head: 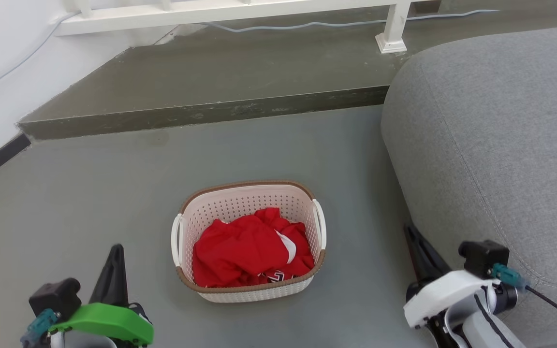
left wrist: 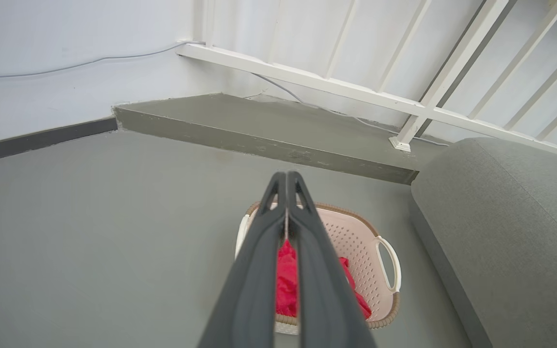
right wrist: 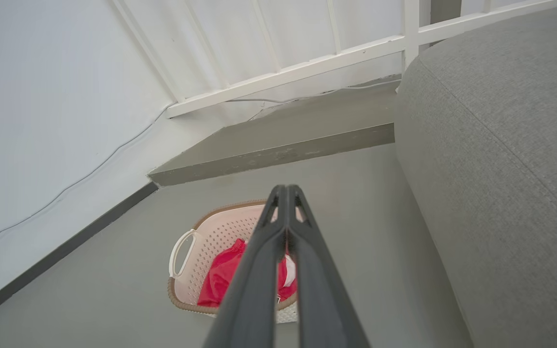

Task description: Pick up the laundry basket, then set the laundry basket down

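Laundry basket (head: 240,200) sits upright on the grey floor (head: 114,193), just below centre of the head view, both white handles free. Crumpled red garment (head: 244,246) inside; the dark print at its 6 o'clock edge is too small to read.

In the left wrist view the left gripper's own fingers cover the middle and 9 o'clock part of the basket (left wrist: 356,241), so only the 3 o'clock handle (left wrist: 388,263) shows whole. In the right wrist view the fingers hide the basket's (right wrist: 220,227) 3 o'clock side; the 9 o'clock handle (right wrist: 182,251) is clear.

Left gripper (head: 115,256) is at 8 o'clock of the basket, body cut by the bottom edge. Fingers pressed together tip to tip (left wrist: 286,181), nothing between them, apart from the basket.

Right gripper (head: 411,234) is at 4 o'clock of the basket, beside the sofa (head: 491,145), also cut off below. Fingers closed tight (right wrist: 285,191), empty, not touching the basket.

Sofa at 3 o'clock runs off frame. Raised step (head: 211,82) at 12 o'clock, white railing (head: 235,9) and a cable (head: 307,24) beyond it.
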Tool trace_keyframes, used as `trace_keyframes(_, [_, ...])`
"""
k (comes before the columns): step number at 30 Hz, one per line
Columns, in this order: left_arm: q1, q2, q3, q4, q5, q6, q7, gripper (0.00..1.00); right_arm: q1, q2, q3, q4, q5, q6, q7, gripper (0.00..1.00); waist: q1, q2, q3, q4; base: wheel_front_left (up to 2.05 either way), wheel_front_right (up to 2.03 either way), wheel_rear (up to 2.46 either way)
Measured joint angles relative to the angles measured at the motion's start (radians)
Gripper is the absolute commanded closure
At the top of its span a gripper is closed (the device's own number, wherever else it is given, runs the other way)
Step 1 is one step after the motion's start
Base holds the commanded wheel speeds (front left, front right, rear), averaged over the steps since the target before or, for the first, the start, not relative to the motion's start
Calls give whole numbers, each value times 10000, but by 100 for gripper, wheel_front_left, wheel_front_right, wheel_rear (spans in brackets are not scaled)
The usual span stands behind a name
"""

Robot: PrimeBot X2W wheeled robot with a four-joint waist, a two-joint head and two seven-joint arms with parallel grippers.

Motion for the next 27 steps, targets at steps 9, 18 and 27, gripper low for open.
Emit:
trace_keyframes(9, [21, -17, 150, 92, -892, 0, 328, 100, 82, 19, -259, -44, 857, 36, 136, 100, 0, 0, -56, 14, 0, 0, 0])
trace_keyframes(18, [16, -19, 313, 96, -1954, 0, 713, 100, 82, 69, -654, -151, 2050, 123, 454, 100, 0, 0, -110, 37, 0, 0, 0])
trace_keyframes(27, [8, -21, 447, 96, -2917, 0, 1062, 100, 82, 121, -1057, -211, 3129, 217, 752, 100, 0, 0, -162, 59, 0, 0, 0])
